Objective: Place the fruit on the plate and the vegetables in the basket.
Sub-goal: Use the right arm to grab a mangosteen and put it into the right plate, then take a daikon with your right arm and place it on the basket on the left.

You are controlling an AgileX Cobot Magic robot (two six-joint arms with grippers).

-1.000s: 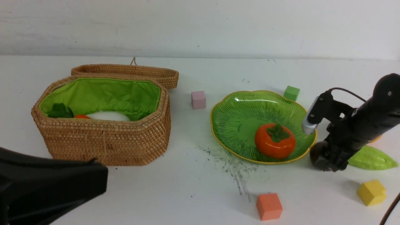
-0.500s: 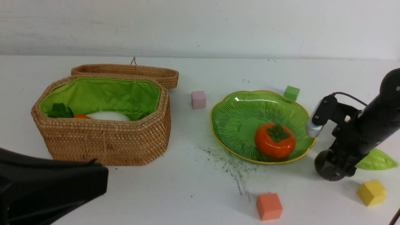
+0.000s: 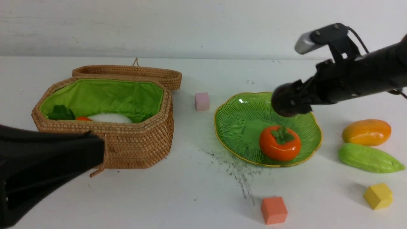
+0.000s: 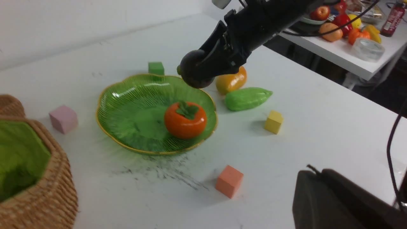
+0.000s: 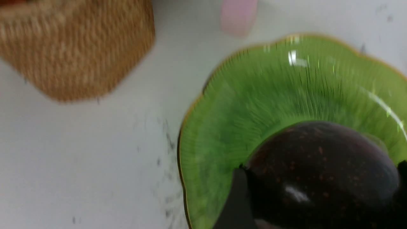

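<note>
The right fingers grasp the purple ball across its sides, spread wide to suit its round, glossy form. The ball hangs above the far part of the plate, offset from the persimmon seated there, so a release should not strike it. The mango and gourd lie unsorted on the surface beside the plate. The radish and carrot rest in the basket. The left fingers are clenched, idle near the basket.

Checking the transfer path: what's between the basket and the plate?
One pink cube, toward the far side of the gap, touching neither the basket nor the plate. Otherwise the stretch is bare. The front view shows it best.
</note>
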